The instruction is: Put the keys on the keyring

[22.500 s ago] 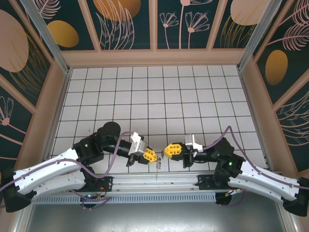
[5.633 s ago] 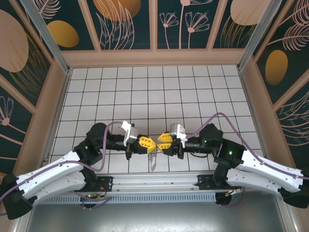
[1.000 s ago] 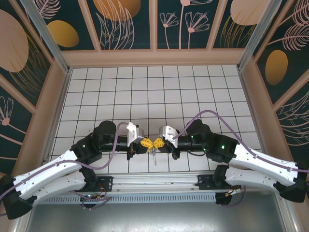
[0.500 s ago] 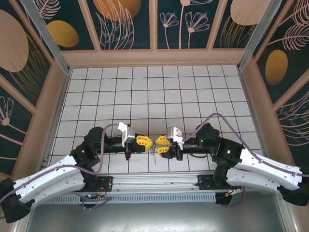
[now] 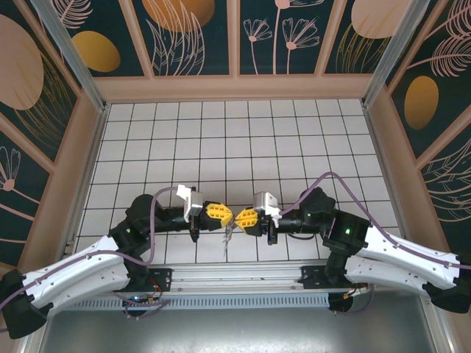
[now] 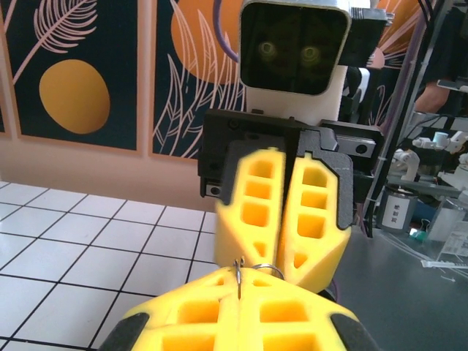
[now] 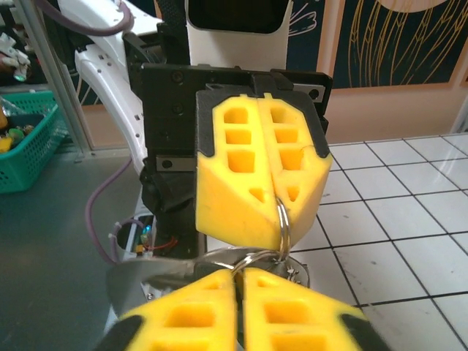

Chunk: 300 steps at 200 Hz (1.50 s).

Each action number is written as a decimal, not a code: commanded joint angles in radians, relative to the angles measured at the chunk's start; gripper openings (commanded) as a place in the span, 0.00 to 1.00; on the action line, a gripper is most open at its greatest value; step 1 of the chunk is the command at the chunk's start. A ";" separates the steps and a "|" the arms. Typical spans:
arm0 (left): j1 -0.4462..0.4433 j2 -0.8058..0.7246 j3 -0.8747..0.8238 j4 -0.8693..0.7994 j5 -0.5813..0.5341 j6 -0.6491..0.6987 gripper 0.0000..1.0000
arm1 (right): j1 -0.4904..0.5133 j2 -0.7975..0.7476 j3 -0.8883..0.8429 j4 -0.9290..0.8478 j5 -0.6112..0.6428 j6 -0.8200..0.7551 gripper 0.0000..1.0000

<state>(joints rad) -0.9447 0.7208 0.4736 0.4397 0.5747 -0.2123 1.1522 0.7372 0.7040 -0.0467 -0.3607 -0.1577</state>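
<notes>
Teal basket [image 7: 33, 157] holds bright oddments; left gripper [image 7: 272, 210] pinches the keyring [image 7: 285, 232].

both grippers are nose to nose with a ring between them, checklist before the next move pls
1. Left gripper shut on the ring: ok.
2. Right gripper shut: ok. What it pinches: cannot tell.
3. Gripper tips aligned and close together: ok.
4. Flat metal piece, likely a key, threaded on the ring: cannot tell.
5. Dangling parts clear of the table: ok.
</notes>
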 commanded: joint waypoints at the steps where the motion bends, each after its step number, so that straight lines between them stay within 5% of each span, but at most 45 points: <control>1: -0.006 -0.003 -0.012 0.111 0.011 -0.027 0.00 | 0.006 -0.010 -0.016 0.043 0.023 -0.004 0.02; 129: -0.006 0.011 -0.089 0.274 0.001 -0.087 0.00 | 0.009 0.058 0.005 0.003 0.037 -0.004 0.00; 193: -0.006 -0.024 -0.087 0.218 0.018 -0.058 0.00 | 0.015 -0.064 -0.003 -0.038 0.118 0.026 0.27; 236: -0.006 -0.025 -0.067 0.170 0.064 -0.030 0.00 | 0.015 -0.077 0.031 -0.059 0.158 0.020 0.28; 300: -0.006 -0.012 -0.032 0.103 0.106 0.005 0.00 | 0.015 0.034 0.060 -0.035 0.061 0.007 0.25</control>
<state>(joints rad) -0.9451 0.7124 0.3965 0.5499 0.6502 -0.2398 1.1603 0.7452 0.7345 -0.0940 -0.2501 -0.1486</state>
